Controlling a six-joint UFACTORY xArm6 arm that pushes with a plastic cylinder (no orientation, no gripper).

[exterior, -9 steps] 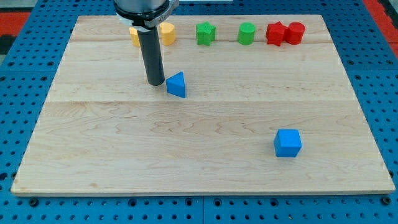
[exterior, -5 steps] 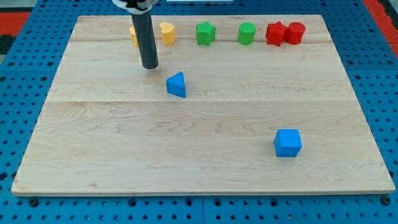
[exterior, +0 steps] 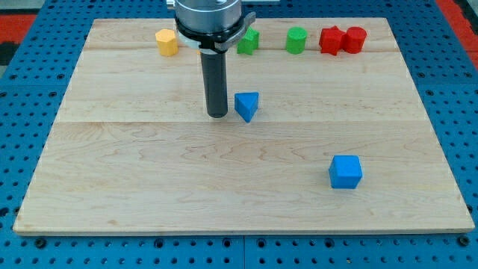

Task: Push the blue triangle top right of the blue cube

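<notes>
My tip (exterior: pixel 217 114) sits just left of the blue triangle (exterior: pixel 246 105), near the worktop (exterior: pixel 112 187) centre. The blue cube (exterior: pixel 345 171) lies well apart, toward the bottom-right corner, so the triangle must travel right. No fingers here, only a rod. The rod hides a yellow block; contact is unclear.

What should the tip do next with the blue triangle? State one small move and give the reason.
Probably keep pushing toward the view's right. My tip sits just left of the blue triangle, close beside it, while the blue cube lies well to the right and lower. The triangle must end up above and right of the cube, so it needs mostly rightward travel.
</notes>
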